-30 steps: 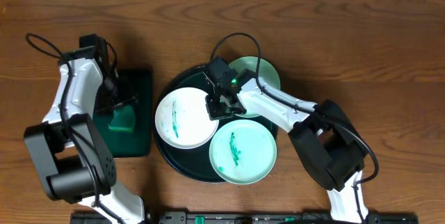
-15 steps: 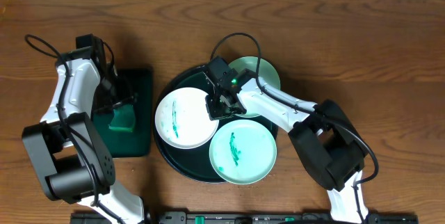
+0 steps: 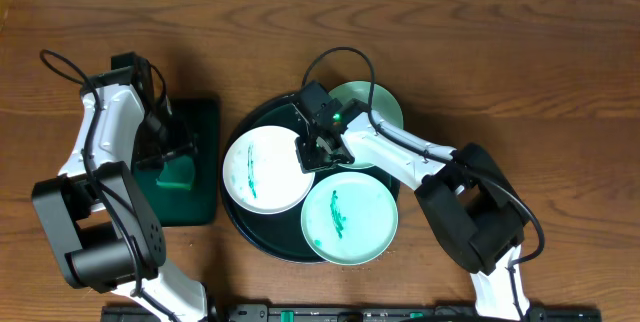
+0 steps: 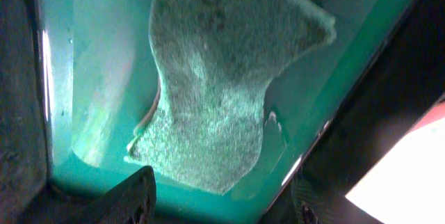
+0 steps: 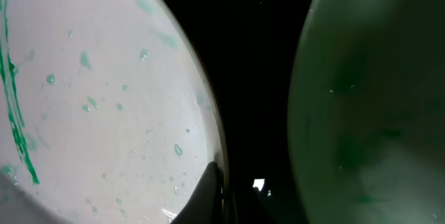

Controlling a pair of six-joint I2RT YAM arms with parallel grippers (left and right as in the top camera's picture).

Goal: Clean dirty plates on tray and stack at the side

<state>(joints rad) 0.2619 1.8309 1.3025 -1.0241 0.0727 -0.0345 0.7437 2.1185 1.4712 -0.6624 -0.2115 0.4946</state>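
The round dark tray [image 3: 240,224] holds three plates. The white plate [image 3: 262,170], with green smears, lies on its left side and shows in the right wrist view [image 5: 97,92]. A smeared mint plate [image 3: 350,220] lies at the front and another mint plate [image 3: 378,110] at the back; the right wrist view shows a mint plate [image 5: 368,99]. My right gripper [image 3: 312,149] is shut on the white plate's right rim, with one finger on top [image 5: 217,195]. My left gripper [image 3: 172,152] hangs open [image 4: 219,206] just above a green sponge [image 4: 215,78].
The sponge [image 3: 178,172] lies in a small rectangular green tray [image 3: 205,122] left of the round tray. Bare wood tabletop [image 3: 540,82] stretches to the right and along the back. The arm bases stand at the front edge.
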